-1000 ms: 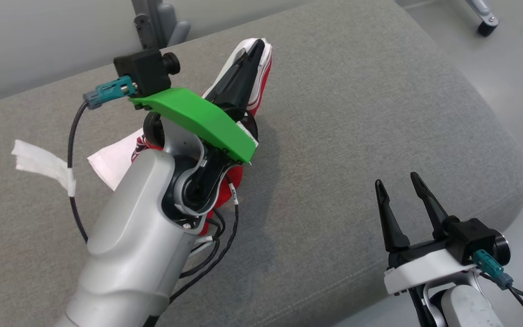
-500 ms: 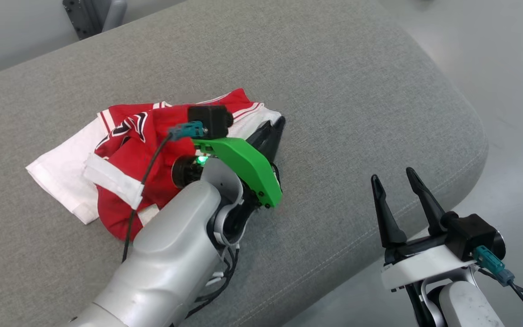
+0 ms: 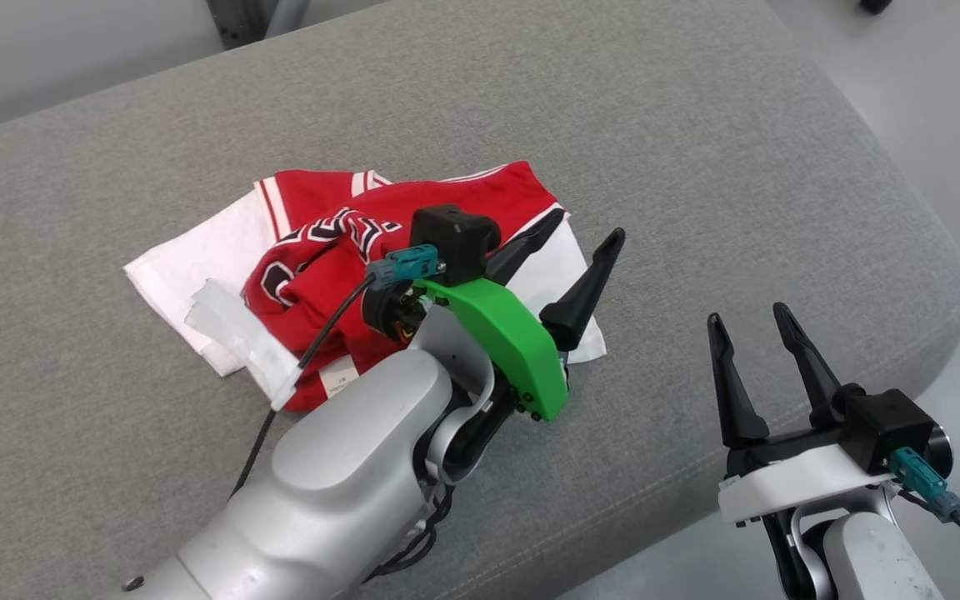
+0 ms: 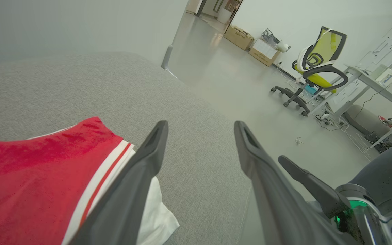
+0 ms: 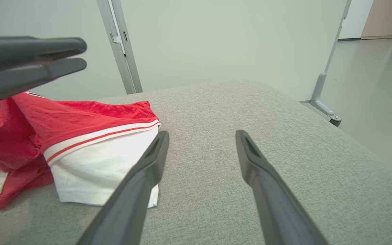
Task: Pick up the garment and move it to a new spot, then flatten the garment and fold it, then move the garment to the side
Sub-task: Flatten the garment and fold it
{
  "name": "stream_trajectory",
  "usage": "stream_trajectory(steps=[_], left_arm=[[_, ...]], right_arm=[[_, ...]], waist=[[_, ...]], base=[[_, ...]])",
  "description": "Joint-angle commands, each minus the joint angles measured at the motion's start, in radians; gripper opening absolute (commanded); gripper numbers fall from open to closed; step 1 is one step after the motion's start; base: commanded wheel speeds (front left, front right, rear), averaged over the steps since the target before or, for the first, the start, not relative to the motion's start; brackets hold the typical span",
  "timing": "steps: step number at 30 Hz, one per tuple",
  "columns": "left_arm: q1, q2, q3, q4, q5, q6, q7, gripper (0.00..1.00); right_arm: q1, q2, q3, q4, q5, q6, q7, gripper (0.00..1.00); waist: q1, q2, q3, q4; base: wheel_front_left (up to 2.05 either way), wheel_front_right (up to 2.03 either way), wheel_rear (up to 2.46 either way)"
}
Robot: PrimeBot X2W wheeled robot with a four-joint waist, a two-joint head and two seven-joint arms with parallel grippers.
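- I judge we're early in the job: the red-and-white jersey (image 3: 313, 258) lies in a rumpled heap a little left of centre in the head view. It sits on the grey upholstered seat (image 3: 697, 167), neither flat nor folded.
- I can't tell whether that is already its new spot (nothing marks one). Flattening, folding and the last shift to the side all look left to do.
- The left gripper (image 3: 588, 227) has its jaws spread wide with nothing between them, hovering over the jersey's white right-hand edge. In the left wrist view one finger overlaps the red-striped hem at lower left, and the other is over bare seat fabric.
- The right gripper (image 3: 747, 317) is likewise spread open and empty. It is at the lower right of the head view, near the seat's front edge and apart from the jersey.
- Count: one jersey, one white care label (image 3: 337, 382) on its near edge, two grippers and one seat. There is also one yellow-green office chair (image 4: 318, 64) at the upper right of the left wrist view.
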Motion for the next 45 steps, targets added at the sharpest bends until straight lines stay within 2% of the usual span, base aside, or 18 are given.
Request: stream_trajectory(steps=[1, 8, 9, 10, 15, 20, 41, 42, 44, 45], left_arm=[[0.031, 0.029, 0.002, -0.025, 0.012, 0.015, -0.013, 1.0], [0.177, 0.176, 0.005, -0.164, 0.04, 0.115, -0.054, 1.0], [0.177, 0.176, 0.005, -0.164, 0.04, 0.115, -0.054, 1.0], [0.233, 0.215, -0.006, -0.18, 0.039, 0.136, -0.052, 1.0], [0.308, 0.249, -0.019, -0.168, 0.034, 0.168, -0.059, 1.0], [0.34, 0.215, -0.011, -0.079, 0.014, 0.181, -0.086, 1.0], [0.212, 0.102, 0.028, 0.265, -0.021, 0.095, -0.112, 1.0], [0.214, 0.098, 0.025, 0.279, -0.022, 0.088, -0.111, 0.93], [0.217, 0.089, 0.017, 0.301, -0.027, 0.07, -0.105, 0.25], [0.216, 0.085, 0.015, 0.31, -0.028, 0.062, -0.102, 0.0]], right_arm=[[0.006, -0.002, -0.008, 0.0, -0.012, 0.0, -0.003, 1.0], [0.026, -0.002, -0.035, 0.004, -0.038, 0.0, -0.003, 1.0], [0.026, -0.002, -0.035, 0.004, -0.038, 0.0, -0.003, 1.0], [0.035, -0.002, -0.033, 0.007, -0.047, 0.0, -0.003, 1.0], [0.043, -0.002, -0.021, 0.011, -0.063, 0.0, -0.003, 1.0], [0.048, -0.002, -0.001, 0.015, -0.072, 0.0, -0.003, 1.0], [0.019, -0.002, -0.018, -0.004, -0.08, 0.0, -0.003, 1.0], [0.022, -0.002, -0.017, -0.004, -0.08, 0.0, -0.003, 1.0], [0.027, -0.002, -0.018, -0.002, -0.079, 0.0, -0.003, 1.0], [0.029, -0.002, -0.02, -0.002, -0.078, 0.0, -0.003, 1.0]], waist=[[-0.0001, 0.0113, -0.036, 0.061], [-0.0001, 0.0113, -0.072, 0.138], [-0.0001, 0.0113, -0.072, 0.138], [-0.0001, 0.0113, -0.083, 0.154], [-0.0001, 0.0113, -0.097, 0.176], [-0.0001, 0.0113, -0.109, 0.184], [-0.0001, 0.0113, -0.036, 0.154], [-0.0001, 0.0113, -0.037, 0.153], [-0.0001, 0.0113, -0.039, 0.153], [-0.0001, 0.0113, -0.039, 0.154]], base=[[0.0, 0.0, 0.0], [0.0, 0.0, 0.0], [0.0, 0.0, 0.0], [0.0, 0.0, 0.0], [0.0, 0.0, 0.0], [0.0, 0.0, 0.0], [0.0, 0.0, 0.0], [0.0, 0.0, 0.0], [0.0, 0.0, 0.0], [0.0, 0.0, 0.0]])
